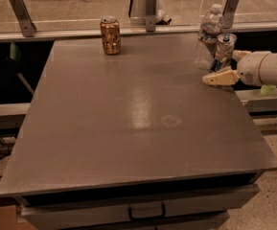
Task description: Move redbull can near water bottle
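The redbull can (225, 49), slim and silver with a shiny top, stands upright at the table's far right edge. It is right beside the water bottle (209, 36), a clear bottle with a white cap, and almost touches it. My gripper (229, 66) reaches in from the right. One cream finger (219, 77) lies in front of the can's base and the other (239, 55) is behind it, so the gripper is open around the can.
An orange-brown can (110, 35) stands at the table's far edge, left of centre. The grey table (138, 128) has a glass barrier with metal posts (150, 8) behind it. A drawer front with a handle (145, 211) is below the near edge.
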Robot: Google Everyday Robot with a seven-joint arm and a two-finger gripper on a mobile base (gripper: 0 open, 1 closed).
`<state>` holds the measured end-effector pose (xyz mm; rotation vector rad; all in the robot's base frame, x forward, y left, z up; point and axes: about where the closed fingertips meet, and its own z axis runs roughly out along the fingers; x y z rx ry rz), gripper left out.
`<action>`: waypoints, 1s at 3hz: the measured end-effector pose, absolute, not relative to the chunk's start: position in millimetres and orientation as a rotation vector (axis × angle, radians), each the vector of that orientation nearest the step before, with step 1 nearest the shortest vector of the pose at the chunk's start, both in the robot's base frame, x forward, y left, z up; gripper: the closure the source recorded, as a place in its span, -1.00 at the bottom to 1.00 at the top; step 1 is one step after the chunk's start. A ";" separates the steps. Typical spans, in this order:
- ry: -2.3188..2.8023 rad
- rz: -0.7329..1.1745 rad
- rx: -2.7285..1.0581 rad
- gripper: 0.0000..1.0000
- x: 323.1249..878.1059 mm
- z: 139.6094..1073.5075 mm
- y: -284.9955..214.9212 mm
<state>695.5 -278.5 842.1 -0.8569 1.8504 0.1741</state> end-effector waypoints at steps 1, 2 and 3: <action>1.853 0.187 -0.854 -1.00 693.8 840.0 -276.2; 1.844 0.182 -0.806 -1.00 686.0 848.5 -292.2; 1.749 0.203 -0.781 -1.00 659.6 897.1 -310.9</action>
